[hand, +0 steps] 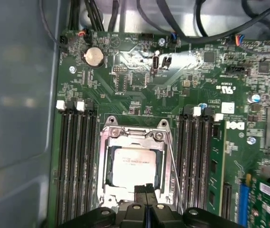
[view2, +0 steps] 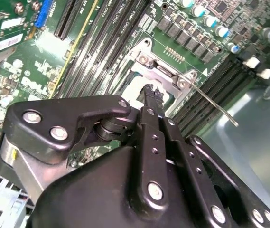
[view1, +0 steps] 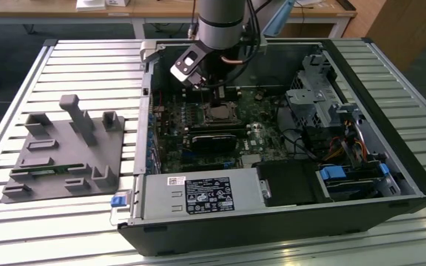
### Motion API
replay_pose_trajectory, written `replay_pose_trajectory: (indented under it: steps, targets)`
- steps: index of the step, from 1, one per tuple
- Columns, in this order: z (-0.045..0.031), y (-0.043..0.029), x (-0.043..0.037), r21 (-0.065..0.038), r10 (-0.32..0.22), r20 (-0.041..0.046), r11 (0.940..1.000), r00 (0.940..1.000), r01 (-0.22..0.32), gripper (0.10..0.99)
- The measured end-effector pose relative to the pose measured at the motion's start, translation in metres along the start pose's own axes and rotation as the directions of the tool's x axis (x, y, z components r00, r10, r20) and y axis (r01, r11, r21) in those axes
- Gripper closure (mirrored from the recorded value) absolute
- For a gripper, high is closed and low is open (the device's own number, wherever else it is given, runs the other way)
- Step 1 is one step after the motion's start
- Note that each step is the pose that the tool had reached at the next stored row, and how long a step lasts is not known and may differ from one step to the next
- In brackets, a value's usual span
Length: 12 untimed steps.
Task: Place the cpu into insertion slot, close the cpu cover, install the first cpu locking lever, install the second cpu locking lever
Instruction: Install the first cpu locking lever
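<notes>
Unreadably fine print on the cpu, white logo on the circuit board, label stickers on the power supply

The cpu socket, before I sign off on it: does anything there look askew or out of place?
One thing: the thin locking lever angles away from the cpu cover instead of lying latched along its edge. The cpu sits square in the cover's window.

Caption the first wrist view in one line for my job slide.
Shut claw over the near edge of the cpu, which lies framed by the silver cpu cover between banks of memory slots.
</notes>
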<state>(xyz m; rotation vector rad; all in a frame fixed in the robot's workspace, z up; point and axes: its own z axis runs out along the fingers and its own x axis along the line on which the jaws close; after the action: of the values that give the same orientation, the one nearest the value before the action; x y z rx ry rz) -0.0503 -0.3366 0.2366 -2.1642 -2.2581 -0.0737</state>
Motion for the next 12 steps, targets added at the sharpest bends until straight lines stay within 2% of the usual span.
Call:
replay_pose_trajectory:
  steps: [12]
  targets:
    - [-0.0395, 0.0010, 0.0017, 0.000, 0.000, -0.0002, 1.0000, 1.0000, 0.000, 0.980]
